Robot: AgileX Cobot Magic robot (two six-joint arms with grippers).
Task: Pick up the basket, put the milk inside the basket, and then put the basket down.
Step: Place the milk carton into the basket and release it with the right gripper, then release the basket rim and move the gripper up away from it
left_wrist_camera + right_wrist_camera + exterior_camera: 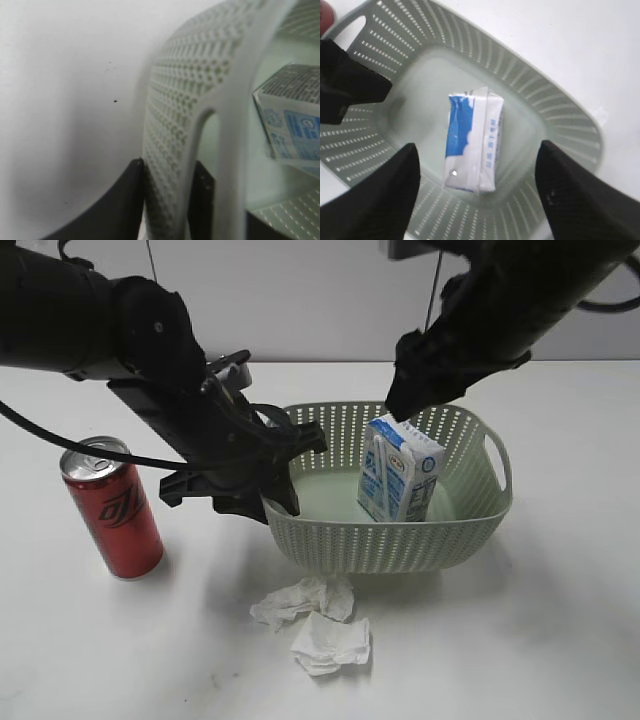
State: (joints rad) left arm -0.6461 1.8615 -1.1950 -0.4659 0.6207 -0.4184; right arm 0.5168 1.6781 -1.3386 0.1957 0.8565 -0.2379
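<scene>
A white table (560,640) is seen carrying a pale green basket (400,540). A red soda can (112,507) is stood upright to the left of the basket, and crumpled white tissues (315,622) are laid just in front of it.

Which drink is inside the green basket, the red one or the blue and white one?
The blue and white milk stands inside the basket. The red soda can stands outside on the table, left of the basket.
</scene>
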